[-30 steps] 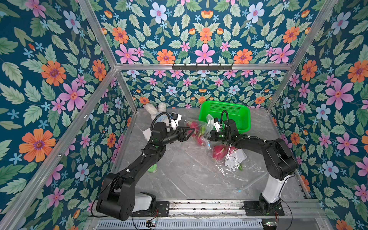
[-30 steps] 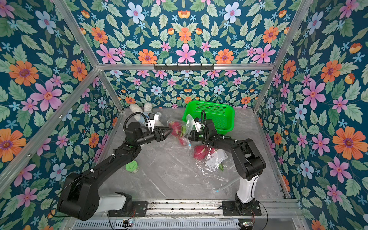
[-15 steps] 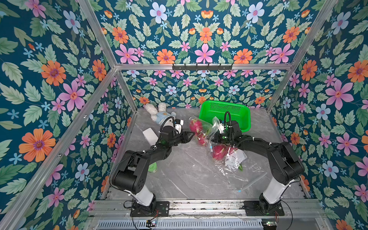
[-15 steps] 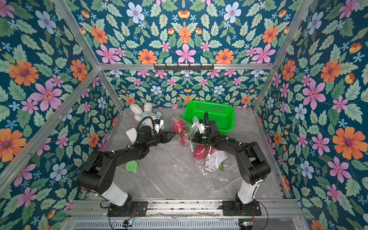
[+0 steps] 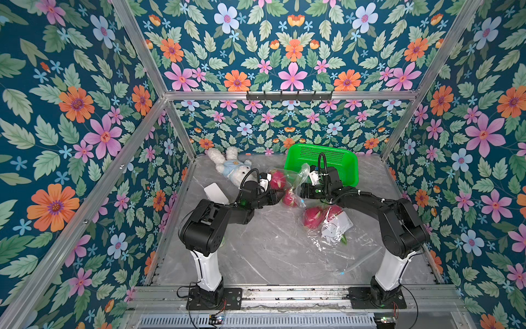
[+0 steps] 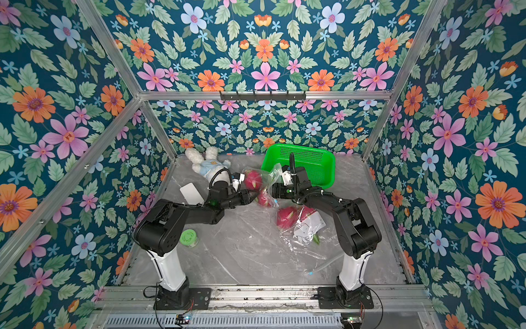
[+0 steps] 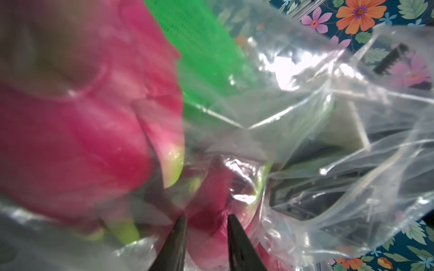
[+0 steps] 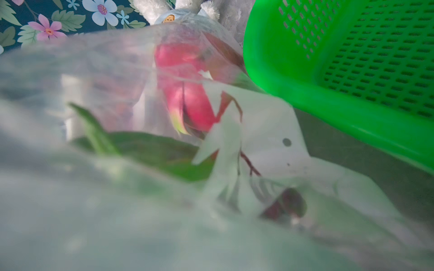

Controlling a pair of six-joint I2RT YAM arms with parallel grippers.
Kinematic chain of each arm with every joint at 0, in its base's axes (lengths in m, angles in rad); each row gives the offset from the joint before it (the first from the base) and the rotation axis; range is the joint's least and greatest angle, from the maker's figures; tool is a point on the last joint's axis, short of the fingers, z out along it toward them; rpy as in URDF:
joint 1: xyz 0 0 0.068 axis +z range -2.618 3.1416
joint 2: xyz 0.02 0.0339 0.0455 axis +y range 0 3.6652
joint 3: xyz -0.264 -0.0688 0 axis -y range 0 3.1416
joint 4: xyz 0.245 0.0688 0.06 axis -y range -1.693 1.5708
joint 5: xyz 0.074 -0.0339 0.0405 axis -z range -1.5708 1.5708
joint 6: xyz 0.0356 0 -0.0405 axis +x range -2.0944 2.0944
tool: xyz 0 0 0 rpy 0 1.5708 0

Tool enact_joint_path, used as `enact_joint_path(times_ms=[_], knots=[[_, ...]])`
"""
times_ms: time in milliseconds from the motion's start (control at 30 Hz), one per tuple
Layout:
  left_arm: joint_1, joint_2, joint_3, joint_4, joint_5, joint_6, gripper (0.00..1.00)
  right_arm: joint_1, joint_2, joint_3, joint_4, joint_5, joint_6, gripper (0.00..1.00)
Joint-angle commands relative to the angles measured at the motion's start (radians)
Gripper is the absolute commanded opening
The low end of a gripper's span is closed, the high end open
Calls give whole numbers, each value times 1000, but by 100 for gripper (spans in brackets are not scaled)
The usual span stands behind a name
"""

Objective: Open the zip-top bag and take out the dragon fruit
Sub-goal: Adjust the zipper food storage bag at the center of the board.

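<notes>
you are working both arms into the far middle of the marble table (image 5: 256, 256), where the clear zip-top bag (image 5: 327, 242) is lying crumpled, its film trailing toward the near right. all four fruits are looking as if they are under the film. one dragon fruit (image 5: 277, 179) is sitting farthest back, near the green basket (image 5: 348, 168). a second fruit (image 5: 289, 198) is lying between the two grippers, and two more fruits (image 5: 312, 218) are resting side by side nearer the right arm, beside a white printed label (image 5: 336, 228). your left gripper (image 7: 206, 217) is pointing at the second fruit from the left. its tips are standing only a narrow way apart, with red skin and shiny film showing in the gap, but i cannot tell whether they are pinching anything. your right gripper (image 5: 302, 194) is facing it from the right. folds of plastic are covering its camera, so i cannot tell how wide it is standing or what it is gripping. judging by that face-to-face pose, you are setting up to hold one side of the bag and draw on the other. the plush rabbit (image 5: 233, 168) and white card (image 5: 215, 191) are lying at the far left, apart from the bag.
</notes>
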Motion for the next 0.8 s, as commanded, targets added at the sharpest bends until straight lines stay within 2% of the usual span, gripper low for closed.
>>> enact_joint_path(times_ms=[0, 333, 467, 667, 767], knots=[[-7, 21, 13, 32, 22, 1, 32, 2, 11, 29, -10, 23, -24, 69], [-24, 40, 40, 2, 37, 29, 31, 6, 104, 152, -79, 25, -78, 69], [-24, 40, 40, -5, 41, 37, 30, 6, 134, 178, -83, 13, -78, 62], [-24, 33, 37, -19, 41, 52, 30, 6, 147, 181, -72, -15, -71, 28], [-23, 16, 27, -28, 38, 60, 31, 5, 127, 165, -73, -27, -78, 14]])
